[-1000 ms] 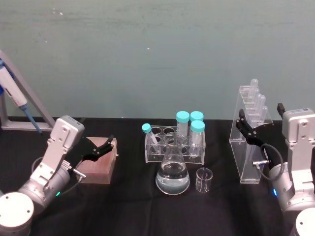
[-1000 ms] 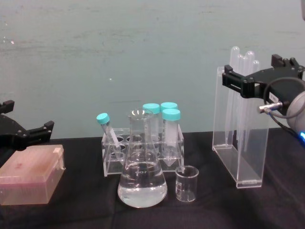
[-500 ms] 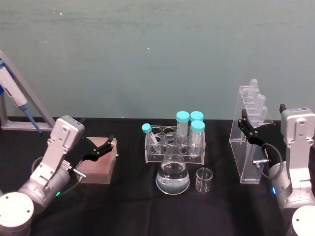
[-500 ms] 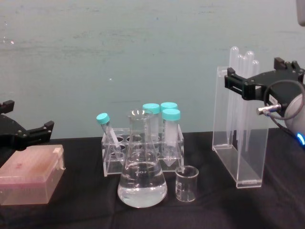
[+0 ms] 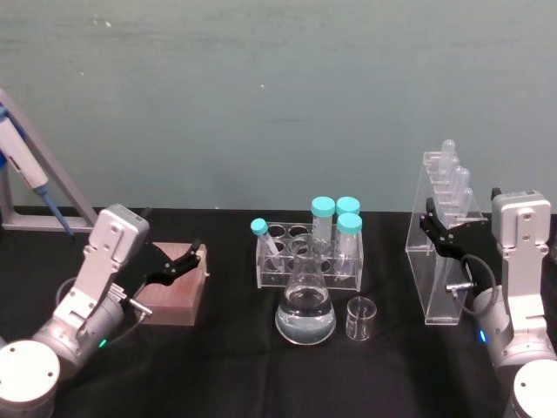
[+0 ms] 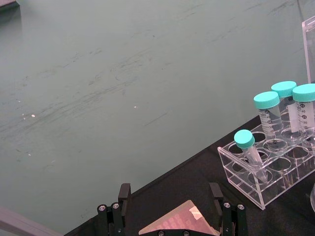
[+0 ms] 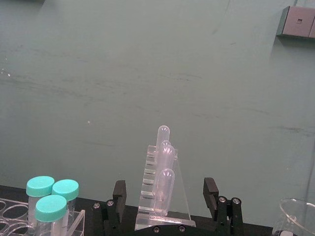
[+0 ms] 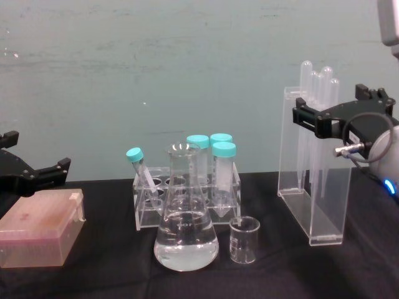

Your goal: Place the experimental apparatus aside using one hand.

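Lower than a second ago, the right gripper (image 5: pixel 448 225), jaws spread, flanks the tall acrylic stand (image 5: pixel 439 292) at 3 o'clock from the flask (image 5: pixel 305 309), where a high pinch might topple it; the left gripper (image 5: pixel 188 259) idles, spread, at 9 o'clock.

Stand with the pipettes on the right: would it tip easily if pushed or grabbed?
The stand is tall and narrow, so a push high up, near the open right tool, would probably tip it. Its clear walls look stiff but slick. The pipettes seem loose and might fall out.
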